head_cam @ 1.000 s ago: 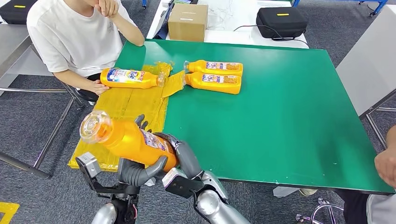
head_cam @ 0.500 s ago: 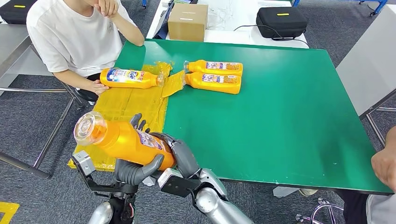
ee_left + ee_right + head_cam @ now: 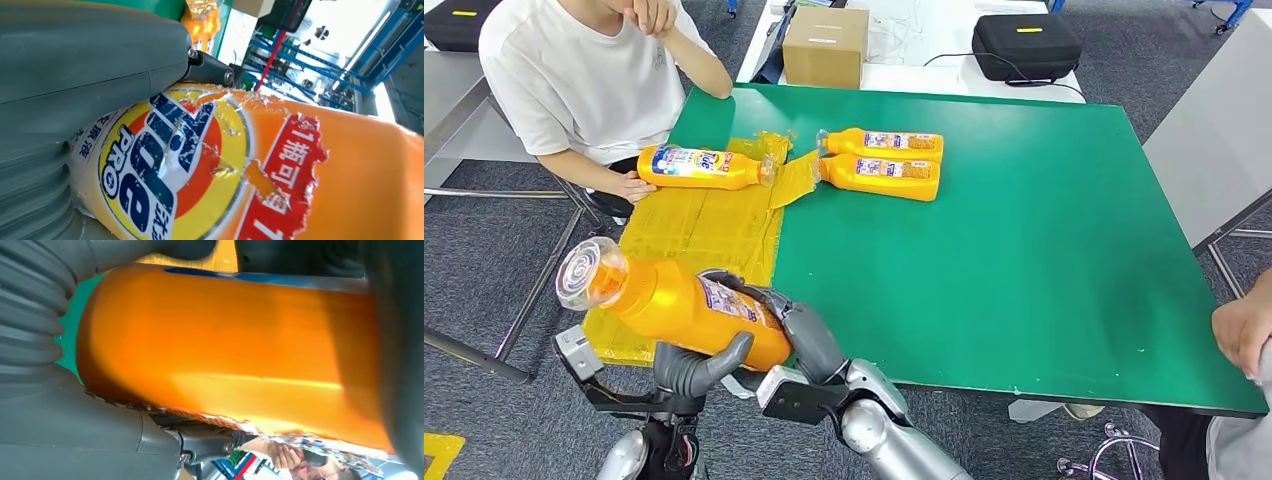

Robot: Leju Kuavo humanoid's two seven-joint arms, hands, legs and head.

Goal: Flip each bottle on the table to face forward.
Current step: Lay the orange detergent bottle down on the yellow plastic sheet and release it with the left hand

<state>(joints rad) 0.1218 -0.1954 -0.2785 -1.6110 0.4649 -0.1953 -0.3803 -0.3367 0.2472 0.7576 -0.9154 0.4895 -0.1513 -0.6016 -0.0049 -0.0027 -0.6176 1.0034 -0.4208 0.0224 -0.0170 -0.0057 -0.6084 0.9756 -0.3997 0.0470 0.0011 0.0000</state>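
I hold a large orange bottle (image 3: 674,305) off the table's near-left corner, lying tilted with its clear cap (image 3: 584,272) toward the left. My left hand (image 3: 694,365) grips it from below, and my right hand (image 3: 799,335) clasps its base end. Up close, its blue and yellow label (image 3: 160,170) lies against my left hand (image 3: 75,65), and its plain orange side (image 3: 225,350) lies in my right hand (image 3: 55,430). Two orange bottles (image 3: 882,143) (image 3: 880,177) lie side by side at the table's far middle. A third (image 3: 702,167) lies on the yellow sheet.
A crinkled yellow plastic sheet (image 3: 704,230) covers the left end of the green table (image 3: 1024,250). A seated person in white rests a hand (image 3: 634,186) by the third bottle. A cardboard box (image 3: 826,45) and black case (image 3: 1026,45) stand behind. Another person's hand (image 3: 1244,335) shows at right.
Both hands have carried the held bottle leftward and slightly nearer to me, its cap end swinging further left. The bottles on the table have not moved.
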